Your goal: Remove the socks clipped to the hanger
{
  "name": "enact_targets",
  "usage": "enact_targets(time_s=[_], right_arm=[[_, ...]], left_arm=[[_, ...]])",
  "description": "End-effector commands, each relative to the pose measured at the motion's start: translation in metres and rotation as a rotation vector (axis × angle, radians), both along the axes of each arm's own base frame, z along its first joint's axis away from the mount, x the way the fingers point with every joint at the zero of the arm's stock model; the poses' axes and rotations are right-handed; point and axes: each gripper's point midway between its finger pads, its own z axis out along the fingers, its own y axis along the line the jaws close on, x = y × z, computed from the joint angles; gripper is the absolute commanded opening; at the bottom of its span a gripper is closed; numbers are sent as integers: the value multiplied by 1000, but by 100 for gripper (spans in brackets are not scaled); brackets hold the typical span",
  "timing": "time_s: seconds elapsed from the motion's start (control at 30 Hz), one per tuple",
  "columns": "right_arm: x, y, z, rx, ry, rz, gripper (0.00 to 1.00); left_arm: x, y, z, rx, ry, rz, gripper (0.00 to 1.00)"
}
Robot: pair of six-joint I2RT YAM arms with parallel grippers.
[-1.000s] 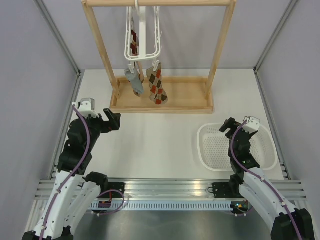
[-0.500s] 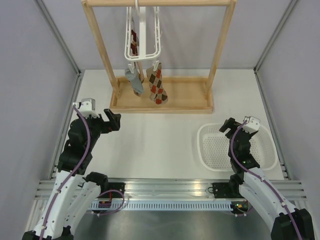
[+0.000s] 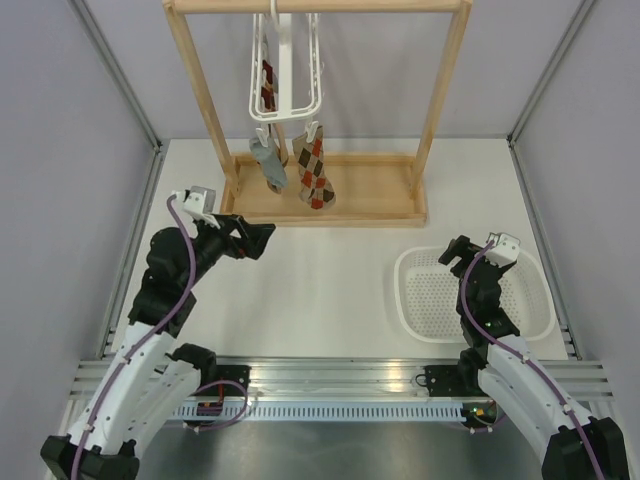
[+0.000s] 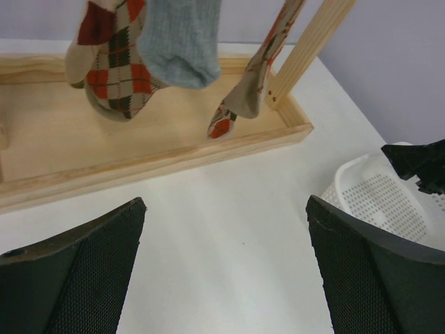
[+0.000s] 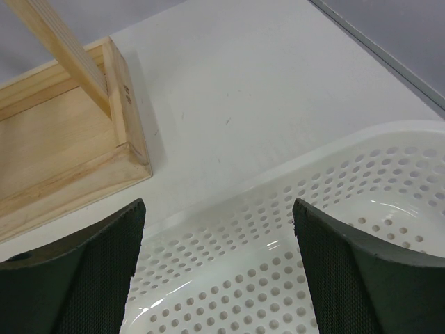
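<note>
The white hanger [image 3: 285, 75] hangs from the wooden rack's top bar. An argyle sock [image 3: 314, 170] and a grey sock [image 3: 268, 162] dangle from its clips, and another sock [image 3: 268, 82] shows inside the frame. In the left wrist view the argyle sock [image 4: 111, 62], the grey sock [image 4: 182, 42] and a thin argyle sock [image 4: 247, 97] hang over the rack base. My left gripper [image 3: 258, 237] is open and empty, in front of the rack base, below the socks. My right gripper [image 3: 456, 250] is open and empty over the basket.
The wooden rack [image 3: 325, 205] stands at the back with a tray-like base and two angled posts. A white perforated basket [image 3: 420, 300] sits at the right, also in the right wrist view [image 5: 292, 264]. Grey walls close in both sides.
My left arm has swung right and forward towards the rack; its gripper now points at the socks. The right arm has not moved.
</note>
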Motion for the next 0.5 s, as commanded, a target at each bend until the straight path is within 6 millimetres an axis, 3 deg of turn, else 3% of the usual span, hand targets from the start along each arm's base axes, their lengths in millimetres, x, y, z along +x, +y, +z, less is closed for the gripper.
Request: enact_targets(time_s=[0.0, 0.03, 0.1, 0.13, 0.23, 0.47], right_arm=[[4, 2, 16, 20, -46, 2, 90], [4, 2, 16, 20, -46, 2, 90], [4, 1, 16, 22, -47, -2, 90], [3, 2, 16, 21, -46, 0, 90], [4, 2, 16, 21, -48, -1, 90], [4, 2, 16, 28, -49, -1, 90]], left_arm=[[8, -28, 35, -81, -115, -74, 99], [11, -47, 26, -62, -85, -112, 99], [19, -61, 35, -31, -121, -94, 99], [15, -79, 33, -17, -119, -136, 99], [36, -95, 31, -5, -122, -101, 100], [62, -95, 41, -10, -178, -16, 100]])
